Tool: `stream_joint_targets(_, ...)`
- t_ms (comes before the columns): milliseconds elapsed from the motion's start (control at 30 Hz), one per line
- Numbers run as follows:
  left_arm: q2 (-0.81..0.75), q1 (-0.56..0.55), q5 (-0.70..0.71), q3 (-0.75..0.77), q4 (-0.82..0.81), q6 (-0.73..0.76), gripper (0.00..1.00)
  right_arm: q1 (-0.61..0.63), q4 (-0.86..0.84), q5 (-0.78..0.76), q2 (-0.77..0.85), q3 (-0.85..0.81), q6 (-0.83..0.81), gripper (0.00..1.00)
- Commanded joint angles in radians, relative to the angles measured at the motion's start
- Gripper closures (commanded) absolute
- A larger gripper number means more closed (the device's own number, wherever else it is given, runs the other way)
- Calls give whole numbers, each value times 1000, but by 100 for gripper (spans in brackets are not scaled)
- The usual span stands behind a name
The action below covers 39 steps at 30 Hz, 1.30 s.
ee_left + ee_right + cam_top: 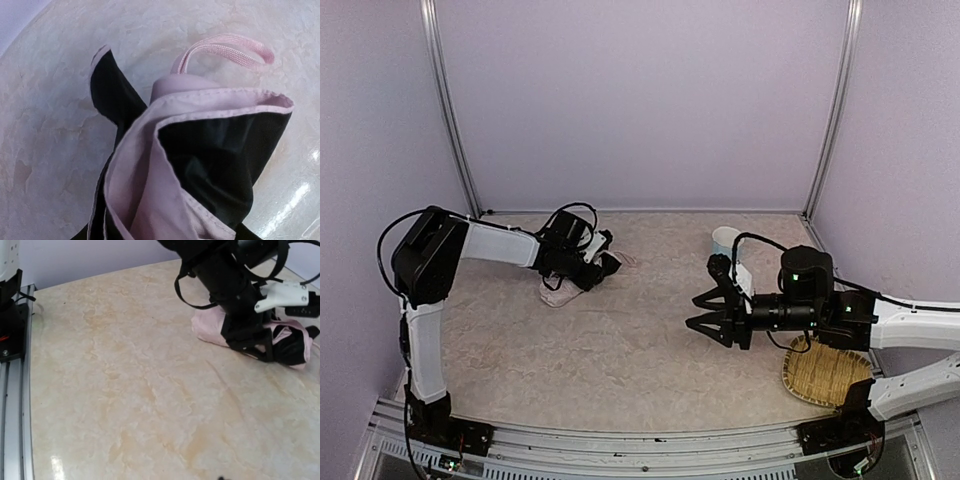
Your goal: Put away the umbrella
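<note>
Left hand (603, 266) over umbrella (200, 150), bunched directly beneath on tabletop (620, 360); can't tell if spread or pinching. Close around gathered folds, not the strap (235, 50). Right hand (710, 300) spread, empty, well apart.

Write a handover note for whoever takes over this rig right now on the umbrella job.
Left gripper: down on the umbrella left of centre on the table. Whether it is gripping cannot be told.
Right gripper: open and empty, in the air mid-table, pointing toward the umbrella.
Umbrella: collapsed and lying on the table, its pink fabric in loose folds with black lining showing and the strap free.
The light-blue cup and woven bamboo tray are on the right side.
Done: umbrella collapsed.
Left: probably gather the loose folds, then put it away. It is not yet stowed.
</note>
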<state>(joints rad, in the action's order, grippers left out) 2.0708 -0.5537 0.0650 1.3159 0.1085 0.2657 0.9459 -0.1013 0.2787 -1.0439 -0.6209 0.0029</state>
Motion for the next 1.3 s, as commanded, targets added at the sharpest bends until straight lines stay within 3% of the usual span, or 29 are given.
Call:
stream_joint_targets(0,9,84,-277,49,63,-199,45,-10,12,-1,22,5,-3,52)
stream_joint_targets(67,15,112,-292,47,52,-249,44,-10,14,-3,25,5,-3,52)
stream_joint_targets(300,-4,92,-208,5,6,-248,21,-20,47,-72,23,-6,16,49)
stream_joint_targets(367,-45,83,-187,-25,-42,-251,2,-53,82,-98,4,-18,35,47)
stream_joint_targets(533,-189,73,-144,-82,-129,-259,1,-225,119,-117,0,-19,106,43)
stream_joint_targets(667,-319,98,-139,-115,-158,-281,1,-451,118,-110,41,19,132,39)
stream_joint_targets(967,-515,305,-23,-317,-229,-435,1,-983,-55,0,96,186,268,17)
stream_joint_targets(1100,-605,407,27,-471,-329,-493,1,-1053,-117,-53,48,217,311,13)
stream_joint_targets(1267,-610,475,108,-531,-345,-512,1,-1055,-195,-111,-12,240,355,12)
